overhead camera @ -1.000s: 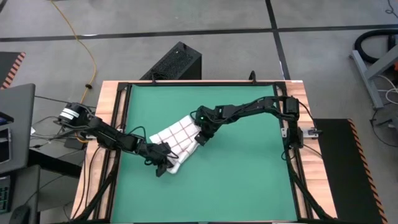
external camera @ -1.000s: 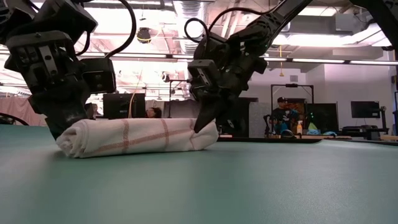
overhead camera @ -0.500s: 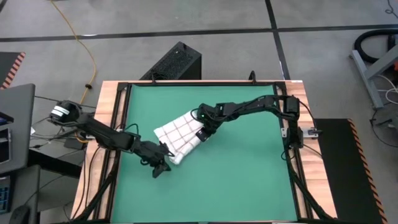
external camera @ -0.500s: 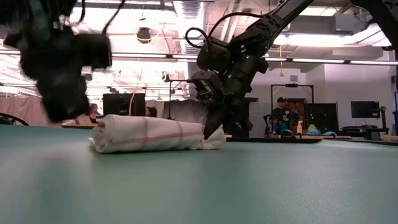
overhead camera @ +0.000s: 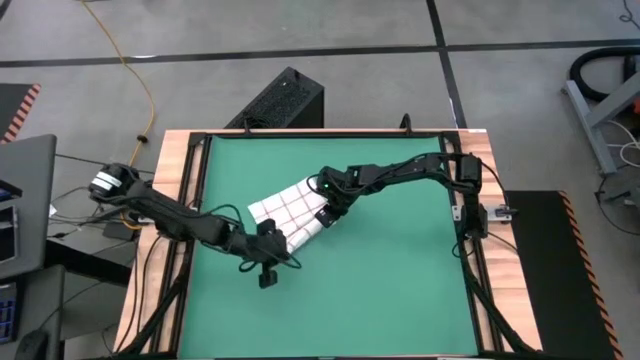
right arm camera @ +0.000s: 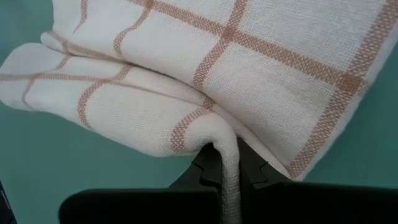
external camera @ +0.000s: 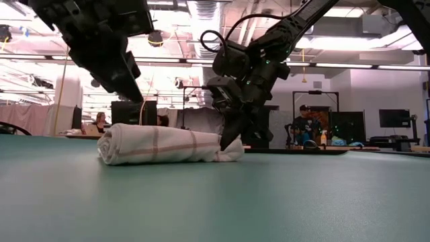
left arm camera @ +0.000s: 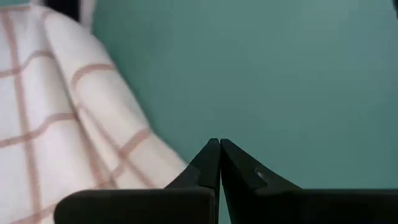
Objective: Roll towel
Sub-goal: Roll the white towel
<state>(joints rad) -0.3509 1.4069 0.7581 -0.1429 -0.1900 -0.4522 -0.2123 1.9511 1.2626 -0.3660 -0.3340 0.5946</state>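
High view shows the towel (overhead camera: 292, 222) lying a little left of centre on the green mat (overhead camera: 400, 290), rolled up, the roll lying diagonally from its lower-left end up toward the right tool. The right tool (overhead camera: 326, 216) sits at the towel's right-hand end with its jaws clamped on a fold of the cloth, which the right wrist view shows pinched between the two dark fingers (right arm camera: 208, 169). The left tool (overhead camera: 266, 270) hovers just below the roll's lower-left end, apart from the cloth, its jaws pressed together and holding nothing; the low view has it raised above the roll. Judging by the low view, the towel is already in a compact roll. To do this step well, the left tool should return to the roll's free end and grip it level with the right, so both ends turn together and the roll stays even; uneven turning would likely cone the roll or loosen its layers on the surface.
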